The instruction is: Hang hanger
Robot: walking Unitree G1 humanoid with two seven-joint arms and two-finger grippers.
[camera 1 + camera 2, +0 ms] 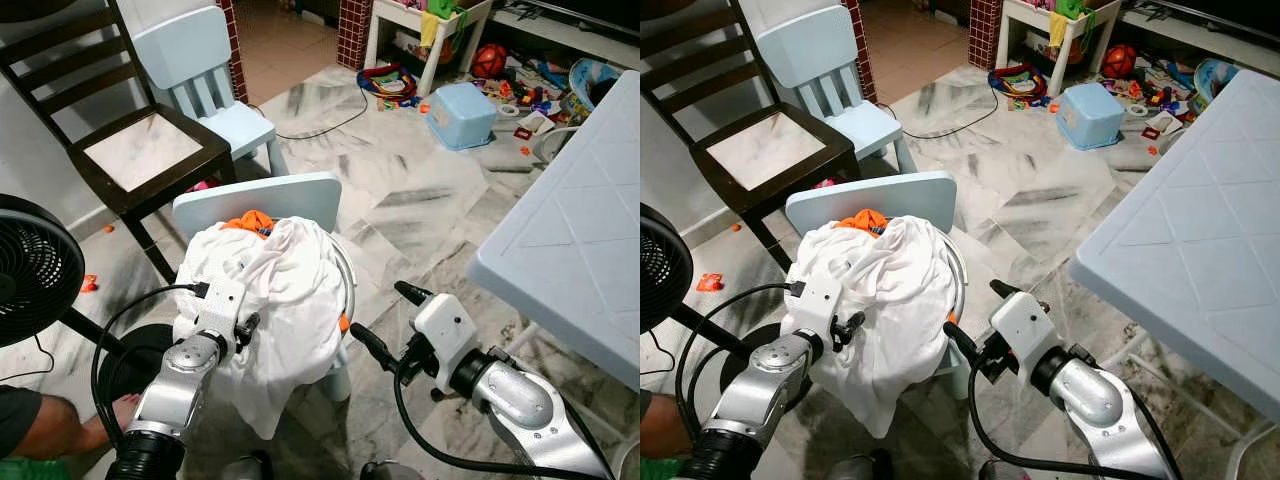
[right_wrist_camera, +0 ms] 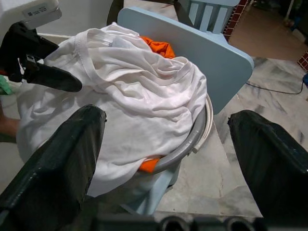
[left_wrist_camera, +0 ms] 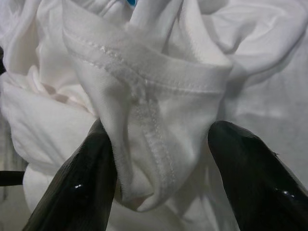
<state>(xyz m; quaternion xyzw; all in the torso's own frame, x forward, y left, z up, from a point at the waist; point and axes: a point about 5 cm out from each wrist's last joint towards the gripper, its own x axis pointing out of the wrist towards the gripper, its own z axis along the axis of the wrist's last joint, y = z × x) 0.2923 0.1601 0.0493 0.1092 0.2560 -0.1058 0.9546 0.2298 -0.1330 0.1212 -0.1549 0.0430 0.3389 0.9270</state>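
left gripper (image 3: pixel 159 154): reaching forward into white shirt (image 1: pixel 275 290), fingers apart astride a hem fold | right gripper (image 1: pixel 385 320): held level beside basket (image 2: pixel 190 144), fingers spread, empty | shirt heaped on basket on blue chair (image 1: pixel 300 195)

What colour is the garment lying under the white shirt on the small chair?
Orange; the orange garment shows best in the right wrist view, beneath the white shirt.
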